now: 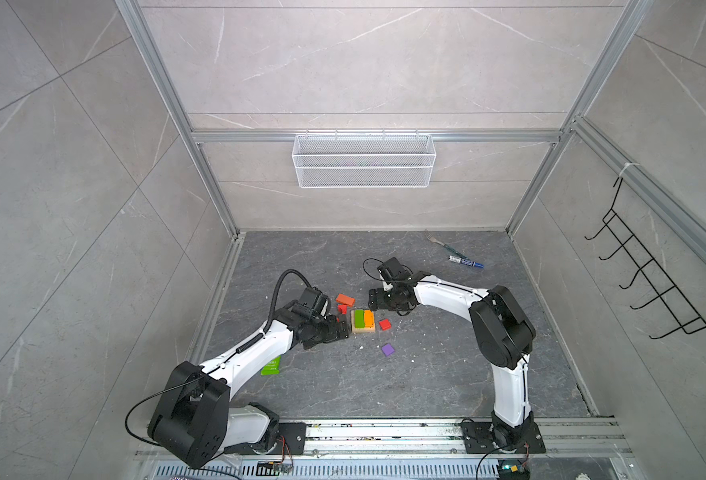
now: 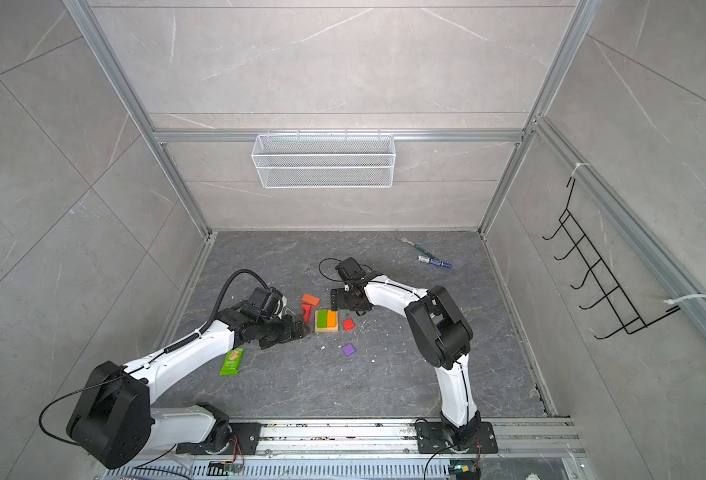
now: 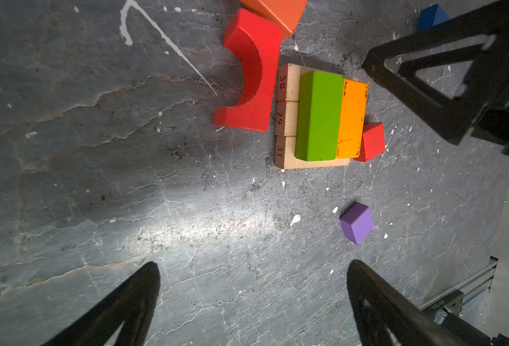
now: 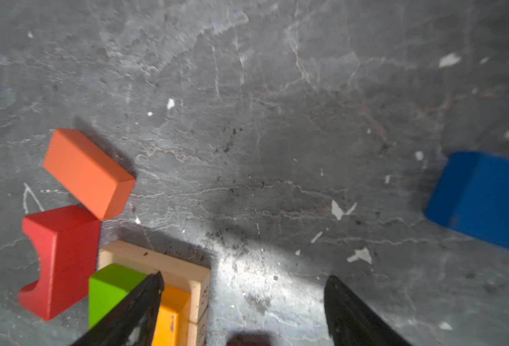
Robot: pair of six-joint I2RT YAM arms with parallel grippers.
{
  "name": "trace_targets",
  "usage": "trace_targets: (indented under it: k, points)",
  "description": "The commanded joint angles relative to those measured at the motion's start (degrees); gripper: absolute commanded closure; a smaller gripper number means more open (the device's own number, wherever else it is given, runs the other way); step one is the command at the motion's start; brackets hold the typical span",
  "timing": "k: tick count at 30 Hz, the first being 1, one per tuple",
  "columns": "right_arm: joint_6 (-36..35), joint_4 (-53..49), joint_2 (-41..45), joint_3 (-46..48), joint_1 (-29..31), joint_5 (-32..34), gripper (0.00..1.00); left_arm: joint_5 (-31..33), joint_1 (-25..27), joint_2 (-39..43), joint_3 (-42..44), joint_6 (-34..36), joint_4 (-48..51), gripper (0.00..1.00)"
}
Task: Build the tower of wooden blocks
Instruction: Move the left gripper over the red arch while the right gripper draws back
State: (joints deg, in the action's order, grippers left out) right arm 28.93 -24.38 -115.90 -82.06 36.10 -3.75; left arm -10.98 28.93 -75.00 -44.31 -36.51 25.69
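The tower [image 1: 363, 321] is a tan base [image 3: 286, 116] carrying a green bar [image 3: 319, 115] and an orange bar [image 3: 352, 119] side by side. A red arch [image 3: 256, 75] lies against the base, with a red-orange bar [image 4: 88, 172] just beyond it. A red cube [image 3: 371, 142] lies just off the opposite side, and a purple cube [image 1: 387, 349] lies nearer the front. A blue block [image 4: 487, 200] lies under my right arm. My left gripper [image 1: 340, 329] is open and empty just left of the tower. Behind the tower my right gripper [image 4: 245, 277] is open and empty.
A green snack wrapper [image 2: 231, 361] lies under my left forearm. A blue marker [image 1: 465, 262] and a fork [image 1: 436, 241] lie at the back right. A white wire basket [image 1: 364, 160] hangs on the back wall, and a black hook rack [image 1: 654, 270] on the right wall.
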Motion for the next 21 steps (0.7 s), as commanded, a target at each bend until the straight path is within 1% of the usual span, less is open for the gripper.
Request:
trace_targets:
  k: [1, 7, 10, 12, 15, 21]
  points:
    - [-1.75, 0.95, 4.28, 0.6, 0.39, 1.55, 0.19, 0.59, -0.3, -0.33, -0.68, -0.48, 1.5, 0.02]
    - [-2.12, 0.58, 6.4, 1.32, 0.46, 1.65, 0.19, 3.68, -0.33, -2.42, -3.71, 0.43, 4.52, 0.05]
    - [-1.97, 0.9, 8.61, 3.13, 0.38, 1.29, 0.19, 5.09, -0.45, -3.6, -5.59, 1.35, 5.67, 0.09]
    - [-1.78, 1.25, 10.79, 5.01, 0.41, 1.29, 0.19, 6.09, -0.37, -4.56, -6.78, 2.03, 6.26, 0.13]
    - [-1.36, 1.56, 14.03, 7.98, 0.47, 1.2, 0.19, 8.64, -0.41, -6.38, -9.46, 3.67, 8.03, 0.24]
    - [-0.45, 2.66, 19.91, 14.18, 0.47, -0.01, 0.19, 10.98, -0.29, -10.5, -13.99, 6.34, 8.3, 0.37]
